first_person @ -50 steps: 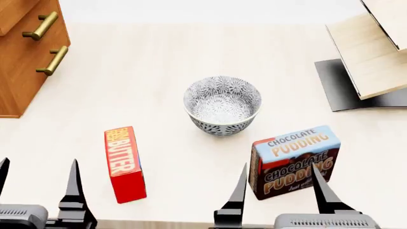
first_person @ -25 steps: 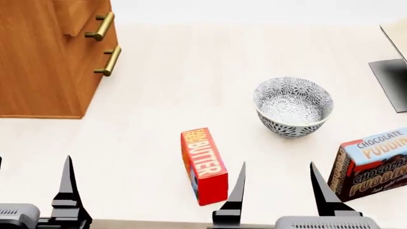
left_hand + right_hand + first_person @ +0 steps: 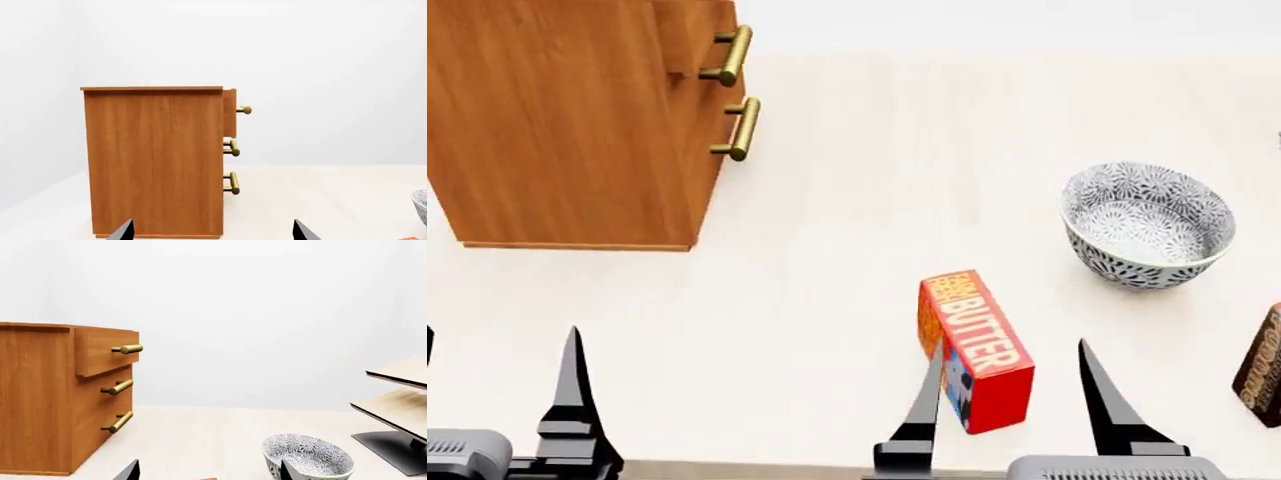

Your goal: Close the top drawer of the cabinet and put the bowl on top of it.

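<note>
The orange-brown cabinet (image 3: 561, 120) stands at the far left of the table. Its top drawer (image 3: 694, 35) sticks out a little past the two lower fronts, brass handle (image 3: 731, 55) forward. From the side, the left wrist view shows the cabinet (image 3: 153, 160) with the top drawer (image 3: 229, 112) pulled out. The patterned bowl (image 3: 1148, 225) sits upright on the table at the right, apart from both arms. It also appears in the right wrist view, bowl (image 3: 307, 457). My left gripper (image 3: 501, 335) and right gripper (image 3: 1010, 345) are open and empty at the near edge.
A red butter box (image 3: 977, 350) lies just beyond my right gripper. A chocolate pudding box (image 3: 1261, 380) shows at the right edge. A pale wood rack (image 3: 400, 405) on a black base (image 3: 390, 450) stands far right. The light table (image 3: 868, 150) stretches between cabinet and bowl.
The head view has swung left: the cabinet has come further into view, while the bowl and boxes have slid right and the rack has left the picture. Both grippers stay open.
</note>
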### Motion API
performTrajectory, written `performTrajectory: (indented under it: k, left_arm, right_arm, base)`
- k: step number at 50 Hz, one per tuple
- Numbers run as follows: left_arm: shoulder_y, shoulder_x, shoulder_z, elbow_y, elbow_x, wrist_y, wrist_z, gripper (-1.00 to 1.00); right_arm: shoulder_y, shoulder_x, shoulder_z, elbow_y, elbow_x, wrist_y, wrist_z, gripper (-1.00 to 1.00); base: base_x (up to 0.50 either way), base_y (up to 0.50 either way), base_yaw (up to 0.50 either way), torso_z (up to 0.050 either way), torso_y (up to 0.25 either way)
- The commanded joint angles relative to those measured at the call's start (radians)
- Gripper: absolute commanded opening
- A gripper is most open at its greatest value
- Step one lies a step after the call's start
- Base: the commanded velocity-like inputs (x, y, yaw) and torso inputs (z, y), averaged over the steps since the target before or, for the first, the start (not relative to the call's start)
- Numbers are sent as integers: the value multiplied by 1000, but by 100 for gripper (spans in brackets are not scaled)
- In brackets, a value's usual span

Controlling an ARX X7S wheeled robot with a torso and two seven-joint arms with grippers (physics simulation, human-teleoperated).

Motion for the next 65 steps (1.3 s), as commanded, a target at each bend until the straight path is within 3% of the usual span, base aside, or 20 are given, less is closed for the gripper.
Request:
performTrajectory:
  k: [1, 32, 35, 65]
  left_arm:
    - [-2, -9, 8, -4, -10, 5, -10, 100]
    - [8, -32, 23, -1, -29, 16, -38, 100]
    - [8, -34, 24, 1, -30, 16, -40, 100]
    - [9, -55, 33, 9, -48, 19, -62, 100]
  right_arm:
    - [2, 9, -6, 4, 10, -6, 11, 100]
    - [-9, 28, -21, 25, 29, -62, 33, 100]
    - [3, 33, -29, 20, 37, -9, 31, 100]
    - [0, 57, -53, 24, 44, -55, 49, 100]
  base:
    - [0, 500, 0, 0, 0]
    - [0, 30, 0, 0, 0]
    - [0, 0, 0, 0, 0]
    - [495, 0, 0, 0, 0]
